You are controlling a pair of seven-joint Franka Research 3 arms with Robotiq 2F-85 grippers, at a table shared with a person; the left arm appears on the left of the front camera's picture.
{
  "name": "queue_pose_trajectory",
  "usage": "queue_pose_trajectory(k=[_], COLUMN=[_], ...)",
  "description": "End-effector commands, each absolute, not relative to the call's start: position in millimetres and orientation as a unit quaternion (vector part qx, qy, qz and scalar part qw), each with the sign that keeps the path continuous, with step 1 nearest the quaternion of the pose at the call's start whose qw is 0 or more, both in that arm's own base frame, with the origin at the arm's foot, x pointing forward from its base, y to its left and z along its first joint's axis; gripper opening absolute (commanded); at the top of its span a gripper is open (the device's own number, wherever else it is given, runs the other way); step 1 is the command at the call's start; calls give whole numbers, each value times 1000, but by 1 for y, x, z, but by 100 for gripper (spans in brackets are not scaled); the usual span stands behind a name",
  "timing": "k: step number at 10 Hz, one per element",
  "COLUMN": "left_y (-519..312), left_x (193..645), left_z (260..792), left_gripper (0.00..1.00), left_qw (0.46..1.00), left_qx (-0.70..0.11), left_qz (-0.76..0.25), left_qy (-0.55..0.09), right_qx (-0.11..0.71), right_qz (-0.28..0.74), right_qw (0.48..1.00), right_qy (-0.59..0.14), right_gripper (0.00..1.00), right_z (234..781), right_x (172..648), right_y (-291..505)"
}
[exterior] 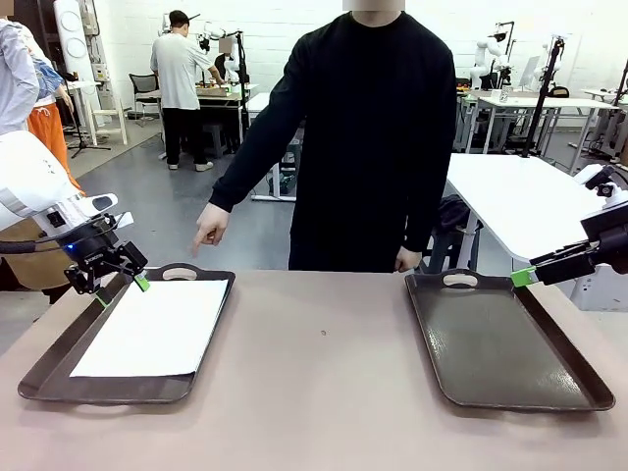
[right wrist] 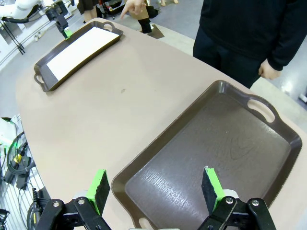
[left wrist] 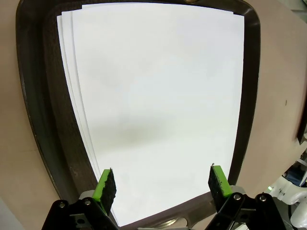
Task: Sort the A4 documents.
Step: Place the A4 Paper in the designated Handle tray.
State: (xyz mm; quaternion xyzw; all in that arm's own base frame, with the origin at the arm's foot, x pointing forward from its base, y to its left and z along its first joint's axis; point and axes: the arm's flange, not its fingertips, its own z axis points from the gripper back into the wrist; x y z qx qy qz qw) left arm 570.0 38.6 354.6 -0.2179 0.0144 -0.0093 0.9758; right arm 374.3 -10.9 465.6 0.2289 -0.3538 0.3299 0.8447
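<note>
Hovering at the left of the front view, the left gripper [exterior: 119, 289] hung over the far left corner of the left tray [exterior: 49, 365], its jaws spread wide and holding nothing. In its wrist view, the green pads [left wrist: 105, 184] stood apart above the near edge of the papers [left wrist: 158, 105]. Those white A4 sheets lay stacked flat inside that tray, slightly fanned so that extra edges showed along one long side. In the front view the stack [exterior: 157, 329] covered most of the tray floor, at the lower left of the frame.

At the right edge of the front view, the right gripper [exterior: 523, 277] reached in above the far right corner of the right tray [exterior: 510, 343]. Its wrist view showed the jaws wide apart and empty over that tray's bare, dark floor [right wrist: 225, 143].

Both trays sat well apart on the brown desk [exterior: 324, 383]. Beyond it stood a person in black, one hand [exterior: 209, 228] pointing down near the left tray.
</note>
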Motion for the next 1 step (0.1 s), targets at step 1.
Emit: queue_pose_trajectory(k=[1], left_y=[39], left_x=[570], left_z=[355], left_gripper=[100], left_qw=[976], left_qx=[-218], left_qz=[-17], left_qy=[12], right_qx=[240], right_qz=[333], right_qw=[836], right_qy=[-363], right_gripper=[100], right_z=[462], right_x=[379], right_y=[-10])
